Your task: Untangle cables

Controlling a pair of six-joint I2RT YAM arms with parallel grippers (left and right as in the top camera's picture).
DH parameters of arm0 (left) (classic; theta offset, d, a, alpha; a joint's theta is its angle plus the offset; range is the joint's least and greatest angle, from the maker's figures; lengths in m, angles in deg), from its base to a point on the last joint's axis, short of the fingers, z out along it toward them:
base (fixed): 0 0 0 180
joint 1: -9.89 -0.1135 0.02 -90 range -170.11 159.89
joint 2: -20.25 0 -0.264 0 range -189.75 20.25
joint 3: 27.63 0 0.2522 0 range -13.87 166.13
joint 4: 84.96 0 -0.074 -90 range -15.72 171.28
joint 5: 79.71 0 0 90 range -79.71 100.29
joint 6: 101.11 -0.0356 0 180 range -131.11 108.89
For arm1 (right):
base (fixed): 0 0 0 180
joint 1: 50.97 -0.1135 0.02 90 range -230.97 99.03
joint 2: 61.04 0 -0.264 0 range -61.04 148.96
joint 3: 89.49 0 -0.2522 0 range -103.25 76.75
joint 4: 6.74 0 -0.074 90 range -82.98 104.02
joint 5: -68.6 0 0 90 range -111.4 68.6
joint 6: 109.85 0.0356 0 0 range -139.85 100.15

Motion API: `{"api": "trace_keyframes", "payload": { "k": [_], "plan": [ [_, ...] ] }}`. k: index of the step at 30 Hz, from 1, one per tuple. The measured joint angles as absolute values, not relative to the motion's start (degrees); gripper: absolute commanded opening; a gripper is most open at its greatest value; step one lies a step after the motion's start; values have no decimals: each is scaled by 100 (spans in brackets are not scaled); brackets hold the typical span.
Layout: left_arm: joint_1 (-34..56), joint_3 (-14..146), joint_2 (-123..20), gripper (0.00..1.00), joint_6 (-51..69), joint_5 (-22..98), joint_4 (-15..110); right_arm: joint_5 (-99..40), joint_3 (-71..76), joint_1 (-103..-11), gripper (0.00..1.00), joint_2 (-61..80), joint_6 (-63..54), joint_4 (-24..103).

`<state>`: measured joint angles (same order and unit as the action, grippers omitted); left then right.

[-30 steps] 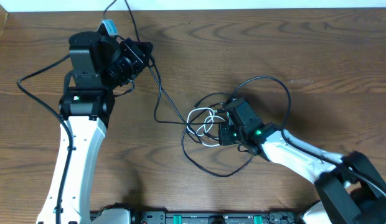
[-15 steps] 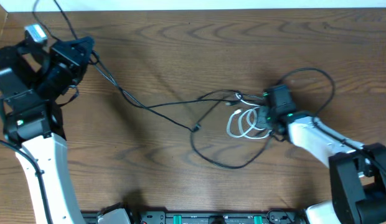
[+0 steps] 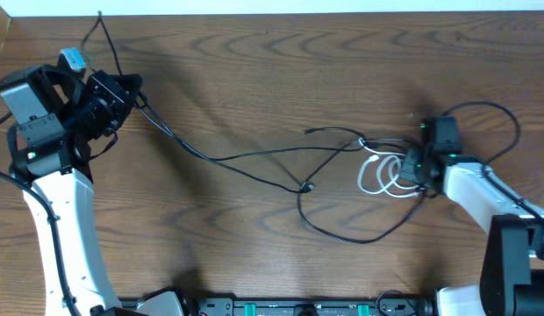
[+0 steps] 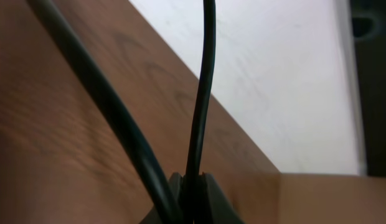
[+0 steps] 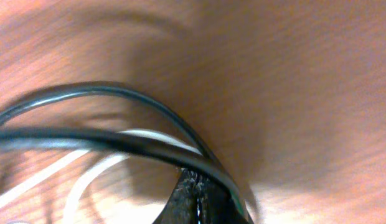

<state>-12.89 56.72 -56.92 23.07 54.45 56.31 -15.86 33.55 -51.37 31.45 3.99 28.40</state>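
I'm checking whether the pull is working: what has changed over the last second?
The left gripper swung far left and the right gripper drew rightward, stretching the black cables out between them. The white cable, in loops, travelled right with the right gripper. Both grippers stayed shut on the black cables, which still cross mid-table.

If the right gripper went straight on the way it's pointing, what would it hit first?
Probably the white cable, looped just ahead of the right gripper, past the black cable it pinches; height is hard to judge.
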Motion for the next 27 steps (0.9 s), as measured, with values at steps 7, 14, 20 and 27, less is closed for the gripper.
{"api": "trace_keyframes", "payload": {
  "k": [7,14,20,27],
  "plan": [
    [-1101,5672,-5692,8,2145,5002,5043,-2885,3355,-4398,7,2756,-371,2792],
    [40,5672,-5692,8,1113,5948,5052,-3927,3335,-4390,34,1674,-723,2880],
    [1041,5672,-5692,8,265,6645,5467,-4373,3256,-4411,47,776,-128,3203],
    [1517,5672,-5692,8,14,6849,5802,-5363,3285,-5141,51,1032,1004,3485]
  ]
}}
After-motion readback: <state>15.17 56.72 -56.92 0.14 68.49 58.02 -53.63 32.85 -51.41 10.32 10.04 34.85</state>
